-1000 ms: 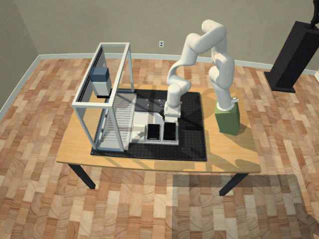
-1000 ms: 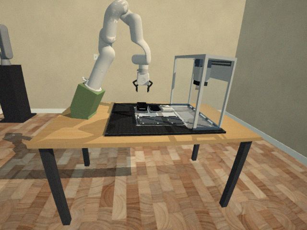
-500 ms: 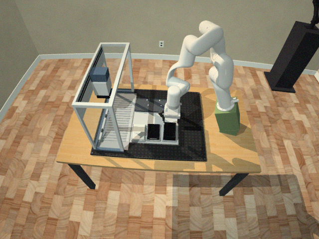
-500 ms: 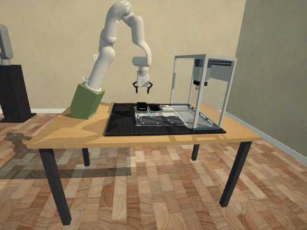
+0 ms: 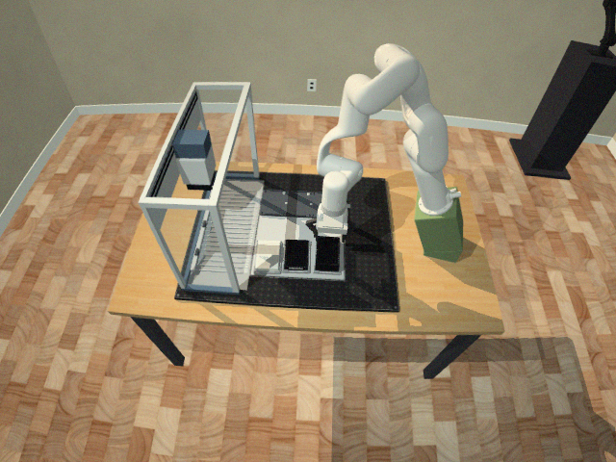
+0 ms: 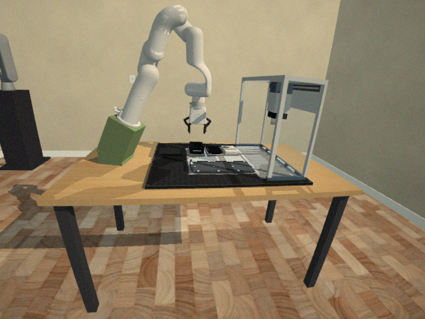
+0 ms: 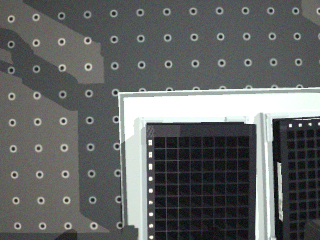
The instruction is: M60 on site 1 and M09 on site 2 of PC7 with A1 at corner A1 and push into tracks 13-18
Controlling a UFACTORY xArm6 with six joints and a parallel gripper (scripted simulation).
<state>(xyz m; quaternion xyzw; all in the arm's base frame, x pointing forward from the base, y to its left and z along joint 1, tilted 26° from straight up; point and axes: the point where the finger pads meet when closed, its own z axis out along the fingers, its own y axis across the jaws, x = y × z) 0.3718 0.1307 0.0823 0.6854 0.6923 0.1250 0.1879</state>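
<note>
Dark-grey, flat plate carrier PC7 lies on the pale apron, outside the slatted white loading rails; no labware is seen on it. Across the apron from the carrier, the black deep-well block M09, the lower black 96-well plate M06 and the white 384-well plate M60 occupy their nests, M60 nearest the rails. Both transfers and the carrier's insertion therefore remain; M06 is where it should stay. The black fingers stand fully apart, gripping nothing, higher than the carrier and on its nest-row side. M09 lies below them, untouched; its pickup appears to be the step in hand.

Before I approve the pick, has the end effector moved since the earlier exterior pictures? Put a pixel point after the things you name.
Yes, down: in the exterior view, the end effector (image 5: 329,237) (image 6: 196,131) (image 7: 222,234) is nearer the unmoved deep-well block M09 (image 5: 327,254) (image 6: 196,147) (image 7: 201,180).
</note>
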